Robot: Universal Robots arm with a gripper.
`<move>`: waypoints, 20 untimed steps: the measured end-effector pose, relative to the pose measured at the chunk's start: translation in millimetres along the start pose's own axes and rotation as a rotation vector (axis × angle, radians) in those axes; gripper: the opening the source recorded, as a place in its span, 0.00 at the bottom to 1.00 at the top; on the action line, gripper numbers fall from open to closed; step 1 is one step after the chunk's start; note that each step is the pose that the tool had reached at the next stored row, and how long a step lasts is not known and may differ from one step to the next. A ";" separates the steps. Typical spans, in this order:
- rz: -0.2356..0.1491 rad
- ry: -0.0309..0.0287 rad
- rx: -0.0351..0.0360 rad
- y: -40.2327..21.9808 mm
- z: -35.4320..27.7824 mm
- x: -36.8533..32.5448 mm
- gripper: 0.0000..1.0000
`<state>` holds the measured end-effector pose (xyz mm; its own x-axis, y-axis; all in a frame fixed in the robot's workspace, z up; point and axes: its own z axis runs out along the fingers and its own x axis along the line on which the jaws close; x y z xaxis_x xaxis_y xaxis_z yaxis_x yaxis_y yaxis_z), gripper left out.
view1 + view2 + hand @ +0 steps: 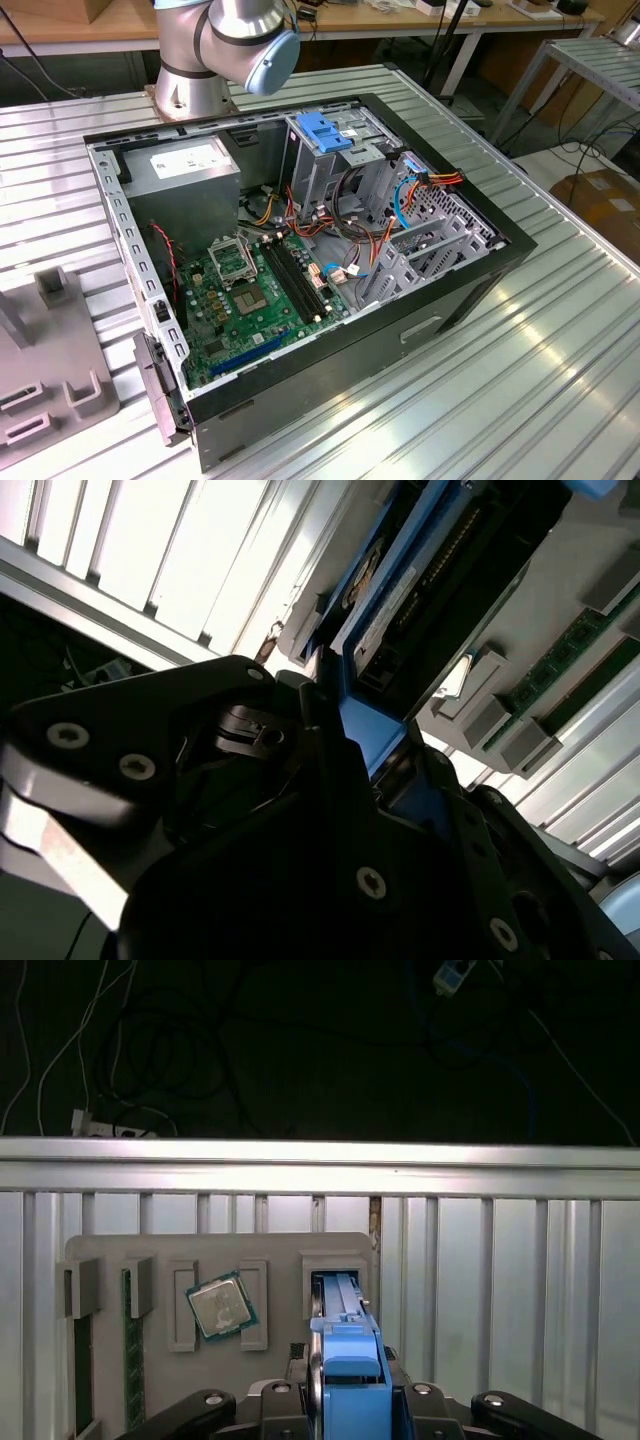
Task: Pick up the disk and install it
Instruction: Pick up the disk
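The disk [345, 1365] is found directly between the jaws of the gripper [347, 1400], not to either side of them. It is stood on edge, and its long axis is judged to run straight away from the wrist into an upright slot of the grey holder [270, 1250]. The jaws appear to be closed narrowly on the disk's bright blue plastic rail, with a black finger [322, 712] laid flat against one face; no gap can be made out. In the second wrist view the disk [395, 605] is shown as a thin slab, with dark and silver metal framed by smooth blue edging. The slot lies beside the holder's side edge, next to a recess in which a square metal-capped chip [220, 1308] is laid askew. Green memory sticks [130, 1360] are held near the opposite edge. The holder [60, 390] is matt and moulded. It is set on the ribbed aluminium table [560, 380] near the open computer case [400, 350], at the exterior view's left.
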<state>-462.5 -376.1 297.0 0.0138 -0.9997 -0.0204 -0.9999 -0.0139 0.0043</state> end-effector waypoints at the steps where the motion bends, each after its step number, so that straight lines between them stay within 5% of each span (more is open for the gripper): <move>1: -0.003 0.0000 0.0000 0.0 0.0 0.0 0.37; 6: 0.039 -0.0002 0.0007 0.0 0.0 0.0 0.37; 20: 0.039 -0.0002 0.0009 0.0 -0.5 0.0 0.37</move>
<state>-462.6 -376.1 297.5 -0.0248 -0.9995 -0.0205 -0.9997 0.0247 0.0041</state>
